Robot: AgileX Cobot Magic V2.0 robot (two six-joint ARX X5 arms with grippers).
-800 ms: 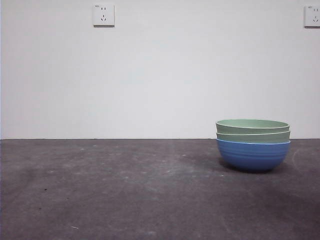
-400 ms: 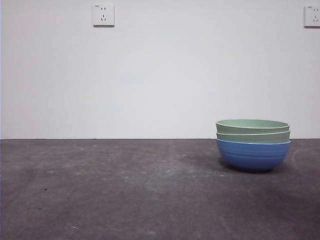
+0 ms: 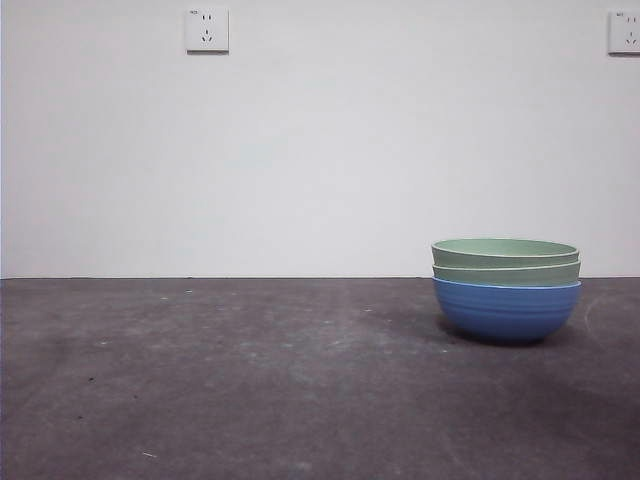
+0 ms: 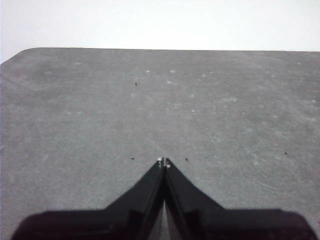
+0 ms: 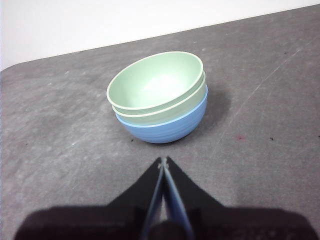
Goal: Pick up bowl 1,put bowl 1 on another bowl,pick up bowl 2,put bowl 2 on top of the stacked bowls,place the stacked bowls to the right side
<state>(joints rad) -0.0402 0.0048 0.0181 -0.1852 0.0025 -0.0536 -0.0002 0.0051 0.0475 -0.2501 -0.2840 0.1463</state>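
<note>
Your stack (image 3: 506, 290) sits complete near the table's (image 3: 250, 380) right edge; both grippers, left (image 4: 163, 162) and right (image 5: 163, 161), are closed, empty.

stacked bowls (image 3: 506, 290) upright: two green nested in blue, table's right

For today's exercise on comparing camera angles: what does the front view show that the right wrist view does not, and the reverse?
Only the front view shows the two wall sockets and the stack's side profile. Only the right wrist view shows the right gripper, jaws shut and short of the bowls, and the top green bowl's empty inside. Both show the stacked bowls on the dark table, two green nested in the blue bowl.
</note>
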